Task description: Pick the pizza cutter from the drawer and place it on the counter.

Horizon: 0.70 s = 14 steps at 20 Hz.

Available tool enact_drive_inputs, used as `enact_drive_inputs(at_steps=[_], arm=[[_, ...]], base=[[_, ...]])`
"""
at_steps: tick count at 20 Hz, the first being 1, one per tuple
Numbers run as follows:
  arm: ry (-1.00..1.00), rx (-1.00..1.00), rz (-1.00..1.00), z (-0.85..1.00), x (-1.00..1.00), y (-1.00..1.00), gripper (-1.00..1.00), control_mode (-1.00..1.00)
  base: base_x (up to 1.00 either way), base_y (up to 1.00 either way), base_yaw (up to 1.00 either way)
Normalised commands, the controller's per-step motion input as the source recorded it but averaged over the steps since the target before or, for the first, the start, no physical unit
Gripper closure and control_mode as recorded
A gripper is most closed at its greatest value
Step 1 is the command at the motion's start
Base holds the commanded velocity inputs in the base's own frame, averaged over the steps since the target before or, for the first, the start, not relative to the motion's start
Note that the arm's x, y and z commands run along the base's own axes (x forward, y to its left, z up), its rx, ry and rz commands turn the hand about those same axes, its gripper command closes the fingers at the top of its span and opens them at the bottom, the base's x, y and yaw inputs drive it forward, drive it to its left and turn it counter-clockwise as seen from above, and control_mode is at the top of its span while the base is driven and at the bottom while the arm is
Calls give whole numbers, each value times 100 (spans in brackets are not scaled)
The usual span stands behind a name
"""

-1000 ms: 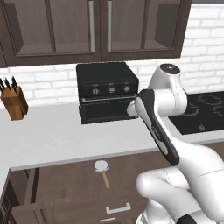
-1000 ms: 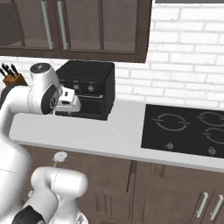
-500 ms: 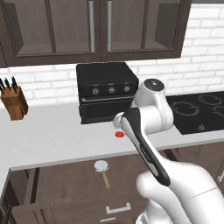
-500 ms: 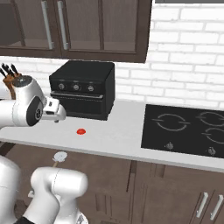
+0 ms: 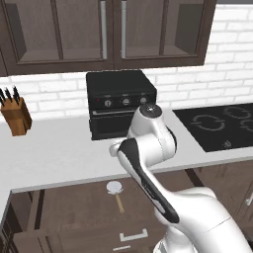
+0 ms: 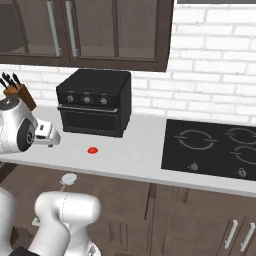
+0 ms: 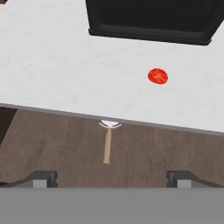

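Below the counter [image 7: 65, 70] edge, the pizza cutter [image 7: 107, 142] lies in the open drawer [image 7: 57, 148].
Gripper [image 7: 111, 177] hangs above, fingers spread, empty; best descend toward 12 o'clock, straddling the tan handle squarely.

White brick wall [image 5: 54, 91] behind dark glass-fronted cabinets [image 5: 111, 29], black oven [image 5: 121, 101].

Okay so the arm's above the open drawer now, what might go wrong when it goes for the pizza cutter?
The pizza cutter lies at the back of the drawer, its wheel partly tucked under the counter edge, so the descending gripper may hit that edge. The thin, flat handle could slip from the fingers. The small red object could be bumped when placing.
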Motion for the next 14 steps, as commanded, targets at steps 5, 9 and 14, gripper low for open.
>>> enact_drive_inputs(at_steps=[5, 9, 14], arm=[[1, 0, 0, -22, 0, 20, -100, -100], [0, 0, 0, -26, 0, 7, -100, -100], [2, 0, 0, -16, 0, -1, -100, -100]], base=[[0, 0, 0], [0, 0, 0], [0, 0, 0]])
